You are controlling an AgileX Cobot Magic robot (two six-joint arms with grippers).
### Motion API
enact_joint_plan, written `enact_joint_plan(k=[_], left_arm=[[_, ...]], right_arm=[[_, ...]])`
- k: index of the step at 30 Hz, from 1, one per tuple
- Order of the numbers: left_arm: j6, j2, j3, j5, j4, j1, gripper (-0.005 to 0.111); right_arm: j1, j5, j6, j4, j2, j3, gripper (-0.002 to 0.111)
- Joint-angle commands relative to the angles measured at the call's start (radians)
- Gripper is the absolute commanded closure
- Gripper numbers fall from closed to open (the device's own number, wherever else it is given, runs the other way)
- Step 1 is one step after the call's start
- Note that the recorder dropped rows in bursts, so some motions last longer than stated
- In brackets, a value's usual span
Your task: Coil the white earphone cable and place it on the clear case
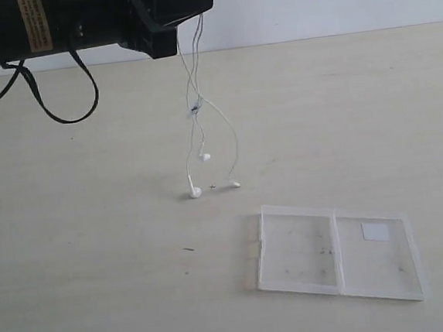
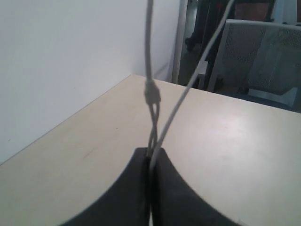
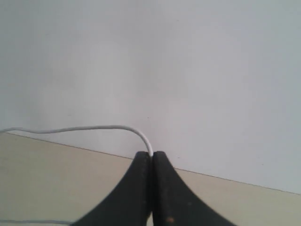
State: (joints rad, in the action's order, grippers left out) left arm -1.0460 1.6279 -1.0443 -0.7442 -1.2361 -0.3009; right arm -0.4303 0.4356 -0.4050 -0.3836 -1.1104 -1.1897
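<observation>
The white earphone cable (image 1: 194, 108) hangs in several thin strands from my left gripper (image 1: 196, 13), high at the top of the exterior view. Its lower ends, among them two earbuds (image 1: 195, 191) (image 1: 235, 184), touch the table; a third end (image 1: 204, 157) dangles just above. In the left wrist view my left gripper (image 2: 151, 151) is shut on the cable strands (image 2: 150, 92). My right gripper (image 3: 152, 154) is shut on another stretch of the cable (image 3: 94, 127); it is out of the exterior view. The clear case (image 1: 298, 248) lies open and flat at the front right, apart from the cable.
A white sticker (image 1: 376, 232) marks the case's right panel. A thick black robot cable (image 1: 70, 117) loops down from the left arm at the back left. A small dark speck (image 1: 188, 250) lies on the tabletop. A white wall runs behind the table.
</observation>
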Motion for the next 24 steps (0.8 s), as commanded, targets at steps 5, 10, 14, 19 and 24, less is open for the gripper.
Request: enact_joint_plan(k=[5, 10, 14, 19, 24], left_arm=[[-0.078, -0.024, -0.005, 0.082, -0.080, 0.003, 0.107], [-0.174, -0.033, -0.026, 0.143, -0.186, 0.003, 0.107], [-0.280, -0.033, -0.067, 0.146, -0.300, 0.003, 0.107], [-0.355, -0.035, -0.112, 0.152, -0.359, 0.003, 0.107], [-0.407, -0.035, -0.141, 0.152, -0.412, 0.003, 0.107]], right_arm=[[0.088, -0.260, -0.128, -0.006, 0.096, 0.288, 0.108], [0.123, -0.436, -0.181, 0.033, 0.109, 0.465, 0.108], [0.130, -0.546, -0.184, 0.075, 0.109, 0.552, 0.108], [0.130, -0.599, -0.184, 0.100, 0.109, 0.634, 0.108], [0.128, -0.610, -0.184, 0.097, 0.109, 0.692, 0.108]])
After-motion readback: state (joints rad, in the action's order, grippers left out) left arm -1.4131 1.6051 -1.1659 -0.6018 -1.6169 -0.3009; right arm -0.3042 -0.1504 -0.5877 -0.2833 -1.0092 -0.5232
